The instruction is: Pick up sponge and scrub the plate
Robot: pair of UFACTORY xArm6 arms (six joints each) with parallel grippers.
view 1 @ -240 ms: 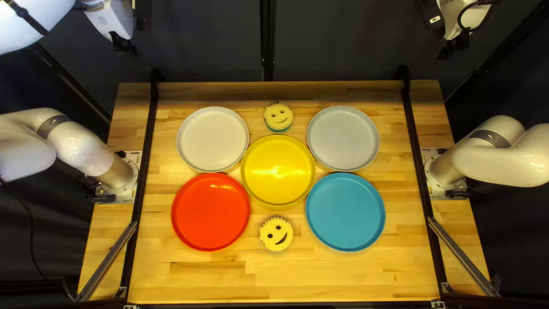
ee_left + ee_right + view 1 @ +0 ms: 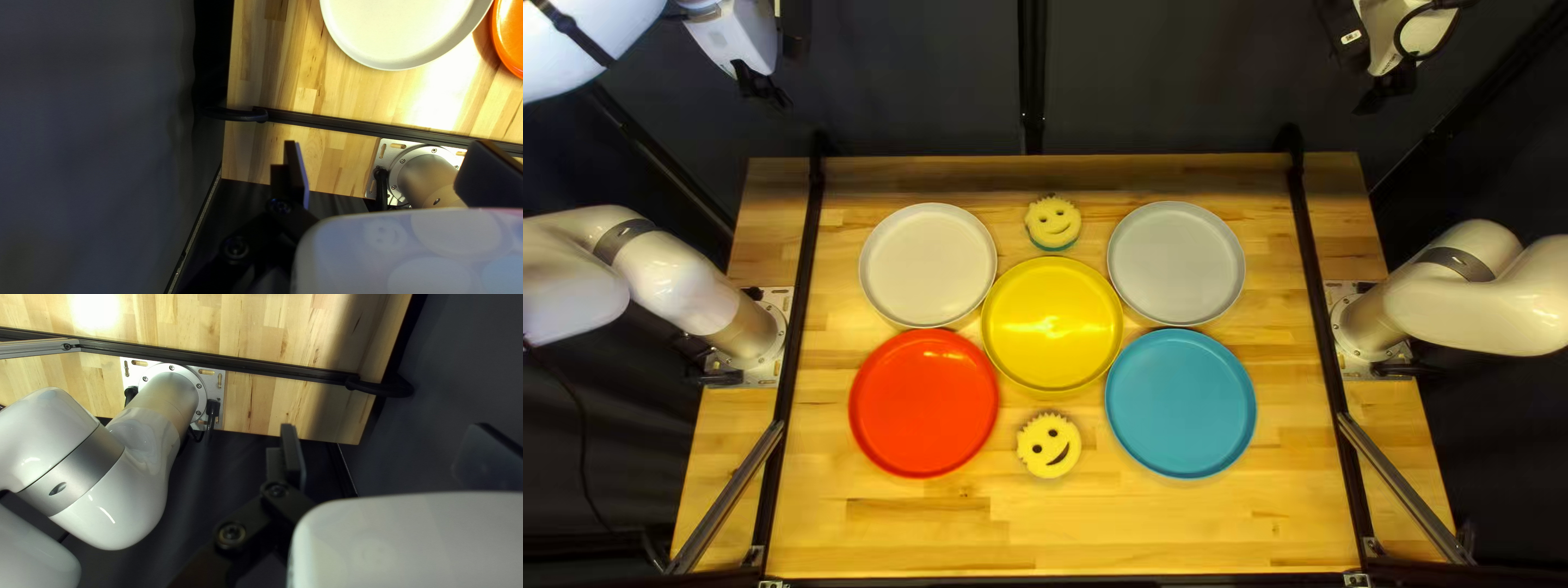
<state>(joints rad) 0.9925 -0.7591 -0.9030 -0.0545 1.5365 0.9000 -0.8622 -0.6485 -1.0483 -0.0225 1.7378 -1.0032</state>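
My left gripper (image 2: 763, 87) hangs beyond the table's far edge, high at the left of the top left view; my right gripper (image 2: 1383, 89) does likewise at the right. In the left wrist view the left gripper (image 2: 388, 174) is open, its fingers wide apart and holding nothing. The right gripper (image 2: 388, 457) is also open and holds nothing. One smiley sponge (image 2: 1053, 223) with a green underside lies behind the yellow plate (image 2: 1052, 325); another smiley sponge (image 2: 1049, 445) lies in front of it. Around them are a white plate (image 2: 928, 265), grey plate (image 2: 1176, 264), red plate (image 2: 924, 403) and blue plate (image 2: 1181, 403).
Black rails (image 2: 801, 316) run along both sides of the wooden table (image 2: 937, 534), inside the arm bases. In the right wrist view my right arm's own base (image 2: 171, 394) and white links stand beside the gripper. A dark curtain (image 2: 915, 76) hangs behind the table.
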